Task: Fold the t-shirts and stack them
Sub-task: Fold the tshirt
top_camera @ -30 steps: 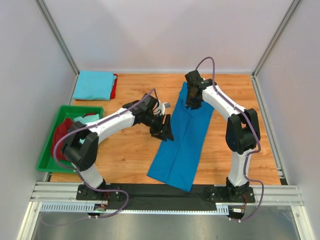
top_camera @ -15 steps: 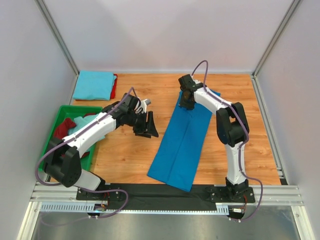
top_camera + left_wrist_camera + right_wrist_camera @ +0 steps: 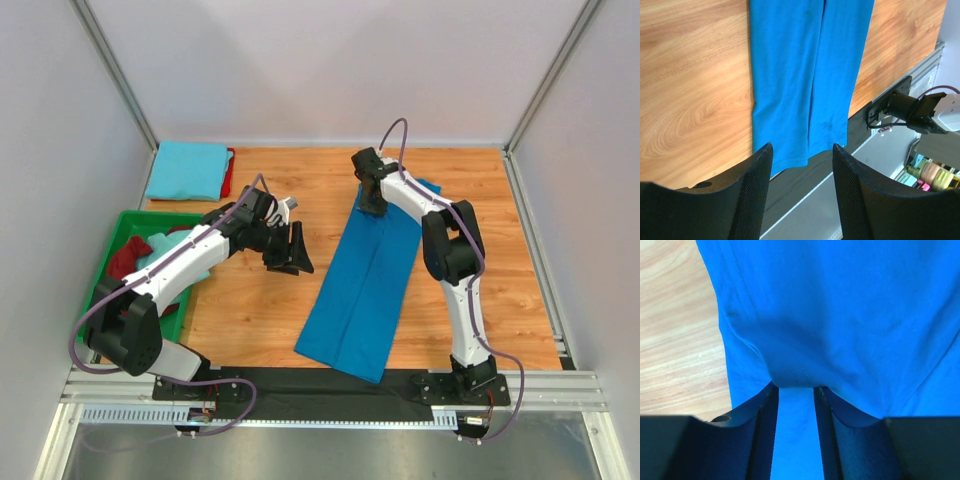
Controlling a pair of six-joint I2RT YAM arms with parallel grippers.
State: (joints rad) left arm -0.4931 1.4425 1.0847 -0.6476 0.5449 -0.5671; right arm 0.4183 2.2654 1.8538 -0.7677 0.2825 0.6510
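The royal blue shirt (image 3: pixel 365 280) was laid flat on the wooden table (image 3: pixel 250 310), folded into one long thin strip. Its long side was set on a slant. The far end was pointed toward the back right of the table, and the near end toward the front, a bit to the left. The near end was laid right up to the black rail (image 3: pixel 300 385) at the front edge.

The right gripper (image 3: pixel 372 203) was set down on the far end of the strip. In its own camera, its two fingers (image 3: pixel 762 430) were seen a little apart, with blue cloth bunched at their tips. Whether the cloth was pinched or let go could not be told.

The left gripper (image 3: pixel 290 250) was held over bare wood, just left of the strip. Its fingers were about half open and nothing was held between them.

The green tray (image 3: pixel 150 214) was placed at the left edge. A maroon shirt (image 3: pixel 125 260) and a pale aqua shirt (image 3: pixel 158 243) were piled loosely inside it. In the back left corner, a folded sky blue shirt (image 3: pixel 188 170) was laid on top of a red shirt (image 3: pixel 230 170).
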